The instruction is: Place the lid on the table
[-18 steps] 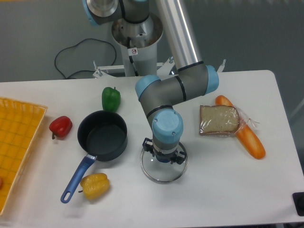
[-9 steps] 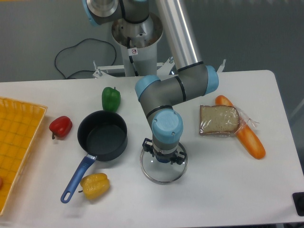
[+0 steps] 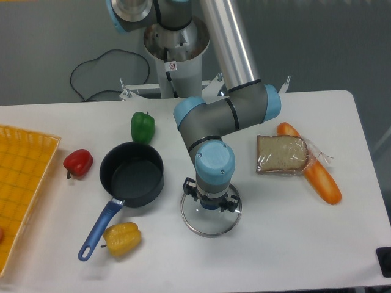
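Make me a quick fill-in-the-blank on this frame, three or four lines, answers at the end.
1. The lid lies on the table, to the ____ of the saucepan in the image.
2. The pepper nearest the saucepan's blue handle is ____.
3. The bread slice sits in a clear bag beside an ____ carrot.
4. The gripper is directly above the ____.

Missing words: right; yellow; orange; lid

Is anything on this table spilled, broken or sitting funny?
Nothing stands out. The lid sits on the table under the end effector, right of the open saucepan. The peppers, the bagged bread and the carrot all lie whole, and no spill shows.
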Controlling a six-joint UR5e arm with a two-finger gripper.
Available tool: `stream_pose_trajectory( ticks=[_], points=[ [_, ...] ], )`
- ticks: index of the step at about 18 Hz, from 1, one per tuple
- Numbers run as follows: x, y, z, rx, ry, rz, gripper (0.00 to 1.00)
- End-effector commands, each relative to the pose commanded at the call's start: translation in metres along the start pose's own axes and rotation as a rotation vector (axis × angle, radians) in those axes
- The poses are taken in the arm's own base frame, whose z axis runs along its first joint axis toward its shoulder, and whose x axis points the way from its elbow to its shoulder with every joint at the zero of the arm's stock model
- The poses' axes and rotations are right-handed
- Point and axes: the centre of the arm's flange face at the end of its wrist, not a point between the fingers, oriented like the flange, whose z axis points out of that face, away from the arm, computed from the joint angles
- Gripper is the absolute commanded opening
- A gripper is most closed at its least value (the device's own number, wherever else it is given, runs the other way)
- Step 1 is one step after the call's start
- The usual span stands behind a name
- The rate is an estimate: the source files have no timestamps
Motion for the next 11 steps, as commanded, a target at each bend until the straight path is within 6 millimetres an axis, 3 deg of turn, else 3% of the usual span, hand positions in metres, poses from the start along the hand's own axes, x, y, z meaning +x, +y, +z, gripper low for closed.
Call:
stream_pose_trajectory(
  ticks=[5, 7, 11],
  points=[
    [0.0, -0.006, -0.027, 0.033, -0.036, 0.009, 1.0],
    [0.013, -0.019, -0.042, 0.043, -0.071, 0.072, 1.0],
    [0.03, -0.024, -0.072, 0.032, -0.147, 0.18, 1.0]
  ],
)
